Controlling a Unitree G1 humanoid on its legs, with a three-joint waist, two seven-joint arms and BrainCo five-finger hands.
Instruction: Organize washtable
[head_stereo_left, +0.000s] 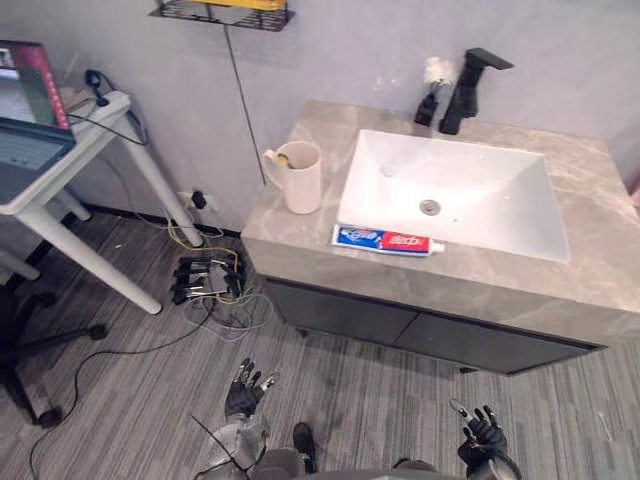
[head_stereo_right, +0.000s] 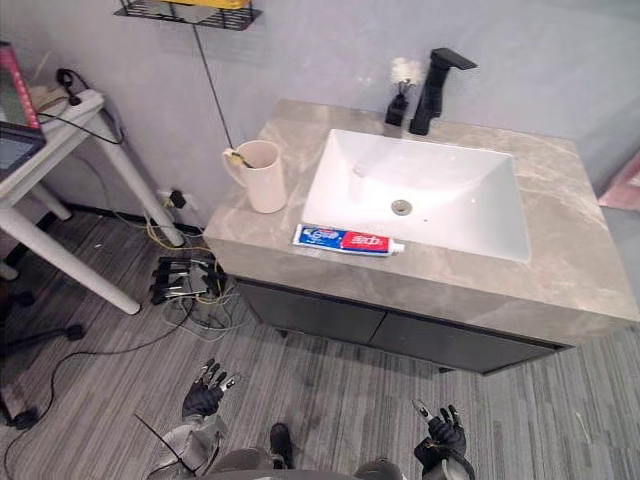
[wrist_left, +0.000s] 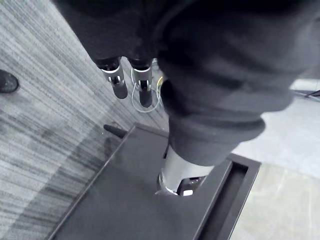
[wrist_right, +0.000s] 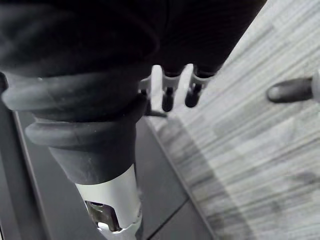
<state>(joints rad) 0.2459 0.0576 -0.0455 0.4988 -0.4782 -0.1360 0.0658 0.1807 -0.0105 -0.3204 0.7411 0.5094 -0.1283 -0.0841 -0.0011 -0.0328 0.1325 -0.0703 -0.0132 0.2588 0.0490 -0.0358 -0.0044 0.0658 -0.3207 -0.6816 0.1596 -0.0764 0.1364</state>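
A grey stone washtable (head_stereo_left: 300, 235) holds a white sink (head_stereo_left: 455, 190). A red, white and blue toothpaste tube (head_stereo_left: 387, 240) lies flat on the counter's front strip, just before the basin. A cream mug (head_stereo_left: 299, 176) with something yellowish inside stands at the counter's left. At the back are a black faucet (head_stereo_left: 466, 88) and a small dark bottle (head_stereo_left: 428, 104) with a white tuft. Both hands hang low over the floor, far from the counter and holding nothing: my left hand (head_stereo_left: 245, 390) and my right hand (head_stereo_left: 482, 432) have their fingers (wrist_left: 120, 82) (wrist_right: 170, 95) straight.
A white desk (head_stereo_left: 70, 165) with a laptop (head_stereo_left: 25, 120) stands at the left. A power strip (head_stereo_left: 205, 278) and loose cables lie on the floor beside the cabinet. A chair base (head_stereo_left: 30, 350) is at far left. A wire shelf (head_stereo_left: 225, 12) hangs on the wall.
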